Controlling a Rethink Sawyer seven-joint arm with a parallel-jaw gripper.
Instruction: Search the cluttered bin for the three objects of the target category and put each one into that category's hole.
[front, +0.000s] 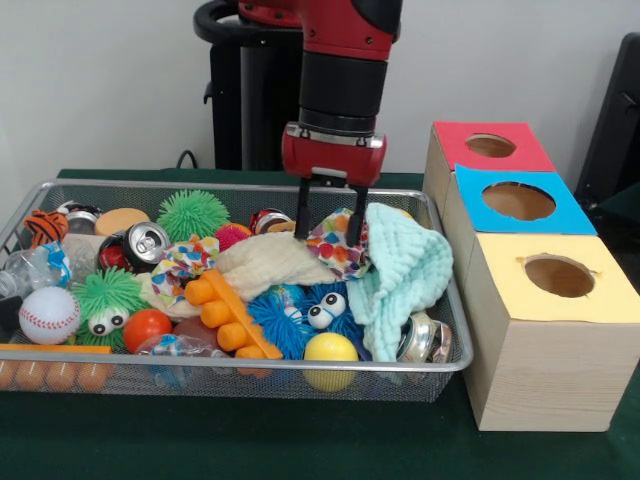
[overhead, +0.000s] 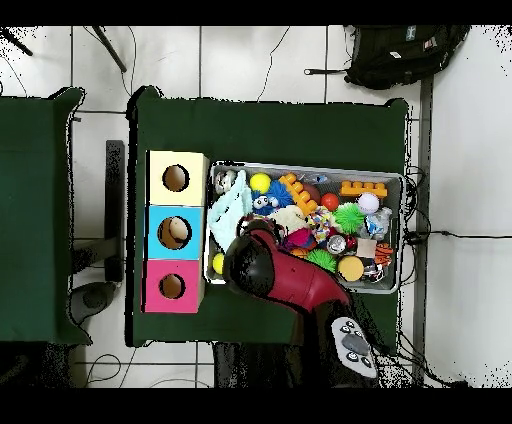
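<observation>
Directly under the spread, empty tool (front: 327, 212) lies the multicoloured polka-dot cloth (front: 335, 243), bunched against the mint-green waffle cloth (front: 405, 270).

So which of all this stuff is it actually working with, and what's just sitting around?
In the job:
hand, open over the patterned cloth
wire bin
box with three holes

Just lying about:
baseball
yellow ball
backpack on the floor
</observation>
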